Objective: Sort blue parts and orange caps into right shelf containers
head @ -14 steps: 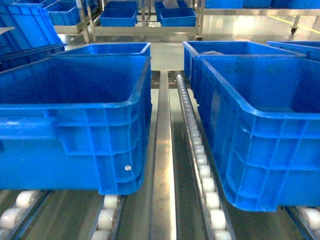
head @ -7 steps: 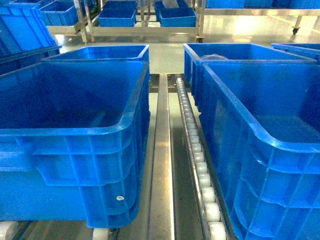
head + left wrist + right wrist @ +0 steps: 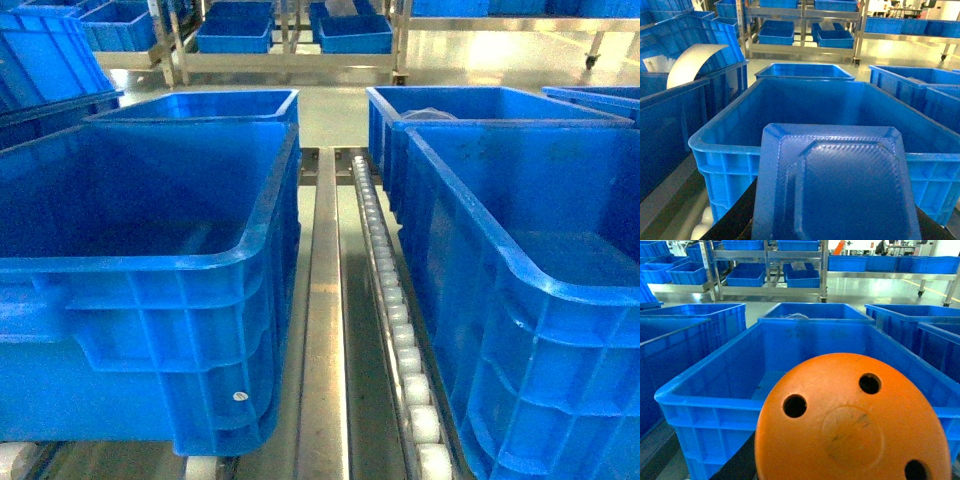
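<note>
A flat blue part [image 3: 840, 190] with cut corners and a raised middle fills the bottom of the left wrist view, held up in front of a large blue container [image 3: 725, 145]. The left gripper is shut on it, and only a dark finger [image 3: 737, 217] shows beside it. In the right wrist view a round orange cap [image 3: 850, 425] with three holes is held the same way before another blue container [image 3: 705, 400], with a dark finger [image 3: 735, 462] at its side. The head view shows both containers, left [image 3: 250, 225] and right [image 3: 470, 215], but neither gripper.
A roller track [image 3: 390, 290] and a metal rail [image 3: 325, 300] run between the two crates. More blue crates stand behind, left [image 3: 200, 103] and right [image 3: 470, 100]. Shelving with blue bins [image 3: 235, 35] lines the back. A white curved sheet [image 3: 690, 62] sticks up from a crate at far left.
A second ago the head view sat lower and showed rollers under the crates. It then rose toward the crates and has held still for the last half second.
</note>
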Robot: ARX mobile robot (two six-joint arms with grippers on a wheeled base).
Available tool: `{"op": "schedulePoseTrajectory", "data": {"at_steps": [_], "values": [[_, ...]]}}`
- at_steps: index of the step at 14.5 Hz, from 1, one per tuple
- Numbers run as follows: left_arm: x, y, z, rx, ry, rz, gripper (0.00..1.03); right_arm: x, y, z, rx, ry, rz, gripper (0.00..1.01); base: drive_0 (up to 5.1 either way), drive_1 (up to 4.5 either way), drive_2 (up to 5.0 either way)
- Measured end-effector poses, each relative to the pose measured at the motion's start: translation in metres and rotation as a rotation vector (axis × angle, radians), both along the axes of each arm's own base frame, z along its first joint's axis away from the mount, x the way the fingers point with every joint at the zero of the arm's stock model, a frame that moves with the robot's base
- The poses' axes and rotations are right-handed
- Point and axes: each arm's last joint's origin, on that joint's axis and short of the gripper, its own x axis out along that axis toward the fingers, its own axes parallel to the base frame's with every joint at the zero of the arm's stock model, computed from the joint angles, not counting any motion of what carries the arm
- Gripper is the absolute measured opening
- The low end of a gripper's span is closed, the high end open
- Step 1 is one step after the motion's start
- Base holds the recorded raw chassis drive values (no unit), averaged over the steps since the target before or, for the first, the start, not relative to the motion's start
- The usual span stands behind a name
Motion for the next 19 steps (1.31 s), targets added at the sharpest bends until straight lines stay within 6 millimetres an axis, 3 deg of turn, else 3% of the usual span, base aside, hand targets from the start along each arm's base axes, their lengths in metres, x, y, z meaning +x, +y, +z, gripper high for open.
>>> {"op": "schedulePoseTrajectory", "data": {"at_steps": [12,13,15,17,18,19], "values": [[0.0,0.0,0.0,0.0,0.0,0.0,0.42,0.0,0.0,0.0,0.0,0.0,0.0,0.45,0.0,0.0,0.0],[0.0,0.0,0.003,0.005,-0.038,0.021,0.42,0.0,0.0,0.003,-0.023,-0.036,-0.042,0.45,0.0,0.0,0.0],[0.002,-0.006,0.028,-0.011,-0.275,0.121,0.42,0.002,0.013,0.022,-0.087,-0.181,-0.136,0.45,0.0,0.0,0.0],[0.028,-0.007,0.033,0.024,-0.254,0.136,0.42,0.024,0.013,0.047,-0.133,-0.192,-0.157,0.45,0.0,0.0,0.0],[0.061,-0.006,0.059,0.032,-0.299,0.123,0.42,0.053,0.015,0.077,-0.139,-0.221,-0.105,0.45,0.0,0.0,0.0],[0.097,-0.007,0.082,0.034,-0.345,0.11,0.42,0.086,0.016,0.09,-0.143,-0.188,-0.073,0.45,0.0,0.0,0.0]]}}
